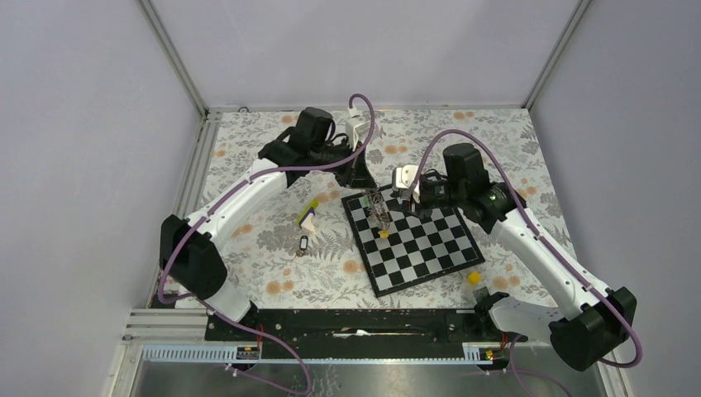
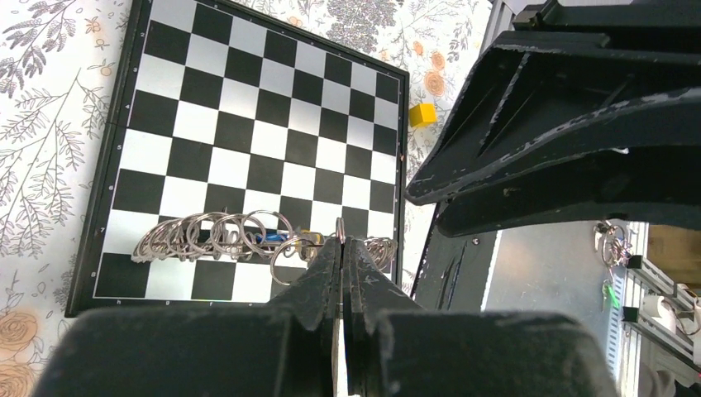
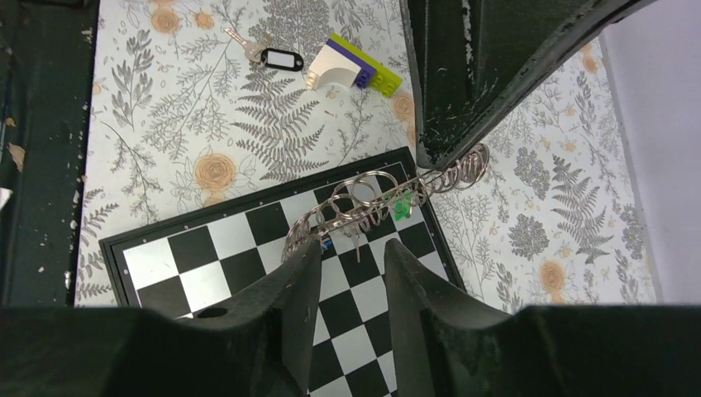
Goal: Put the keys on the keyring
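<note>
The keyring [image 2: 215, 236] is a long coil of grey metal loops hanging high above the chessboard [image 2: 248, 99]. My left gripper [image 2: 341, 242] is shut on one of its loops near the right end. A blue key [image 2: 269, 239] and a yellow key [image 2: 307, 236] hang among the loops. In the right wrist view the keyring [image 3: 372, 198] also carries a green key [image 3: 402, 207]. My right gripper [image 3: 353, 248] stands open just short of the coil, its left finger close to the coil's near end, nothing between the fingers. The black key [image 3: 281, 59] lies on the floral cloth.
A lime-and-white wedge [image 3: 351, 70] lies beside the black key. A small yellow block [image 1: 474, 278] sits on the cloth off the chessboard's [image 1: 413, 240] right corner. The two arms meet over the board's far left corner. Metal rails run along the near edge.
</note>
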Controlling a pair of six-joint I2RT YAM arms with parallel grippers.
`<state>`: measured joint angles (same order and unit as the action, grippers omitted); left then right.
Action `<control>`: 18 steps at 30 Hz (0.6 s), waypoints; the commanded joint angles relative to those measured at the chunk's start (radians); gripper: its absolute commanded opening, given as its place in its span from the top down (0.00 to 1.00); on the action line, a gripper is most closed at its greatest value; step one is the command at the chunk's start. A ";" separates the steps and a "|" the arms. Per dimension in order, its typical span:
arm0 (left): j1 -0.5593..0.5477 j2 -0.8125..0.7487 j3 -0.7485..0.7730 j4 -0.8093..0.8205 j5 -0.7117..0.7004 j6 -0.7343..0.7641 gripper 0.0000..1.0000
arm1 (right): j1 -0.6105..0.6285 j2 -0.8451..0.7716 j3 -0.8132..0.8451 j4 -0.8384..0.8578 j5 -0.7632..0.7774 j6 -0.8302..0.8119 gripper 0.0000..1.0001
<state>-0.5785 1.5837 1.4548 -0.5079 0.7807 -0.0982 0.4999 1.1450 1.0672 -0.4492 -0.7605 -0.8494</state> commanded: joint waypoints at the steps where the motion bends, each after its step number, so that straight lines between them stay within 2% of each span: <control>1: -0.019 -0.031 0.058 0.031 -0.009 -0.030 1.00 | 0.037 -0.045 0.001 -0.006 0.082 -0.053 0.56; 11: -0.041 -0.015 0.067 0.031 -0.046 -0.044 1.00 | 0.093 -0.036 -0.005 -0.013 0.169 -0.071 0.43; 18: -0.051 -0.004 0.073 0.031 -0.049 -0.046 1.00 | 0.105 -0.033 -0.043 0.015 0.181 -0.066 0.42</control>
<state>-0.6209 1.5864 1.4685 -0.5270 0.7372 -0.1291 0.5915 1.1172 1.0382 -0.4606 -0.6048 -0.8989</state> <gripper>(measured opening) 0.013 0.581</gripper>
